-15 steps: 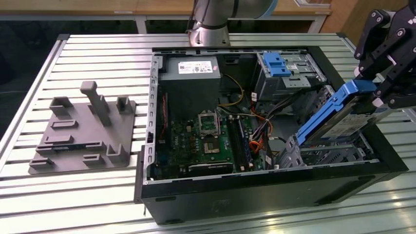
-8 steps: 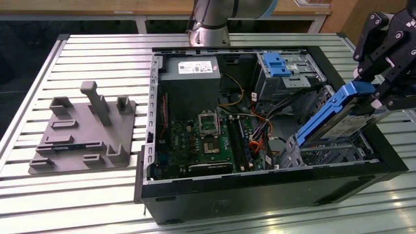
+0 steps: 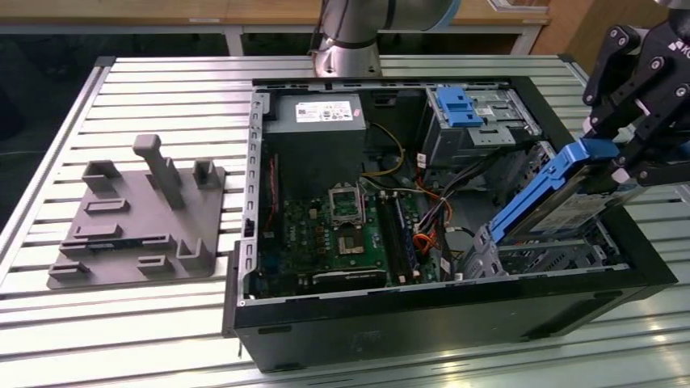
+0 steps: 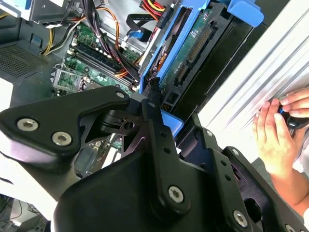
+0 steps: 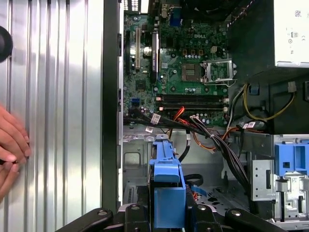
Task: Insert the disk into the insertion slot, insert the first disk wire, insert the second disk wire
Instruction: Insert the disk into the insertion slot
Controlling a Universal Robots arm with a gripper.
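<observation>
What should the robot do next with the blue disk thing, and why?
Probably ease the disk down flatter. The gripper holds it tilted, lower end at the insertion slot, upper end raised above the computer case.

Cable bundle (image 5: 212,140) and taller cage (image 3: 474,121) just beside the insertion slot (image 3: 539,260), case wall (image 3: 645,273) opposite.
</observation>
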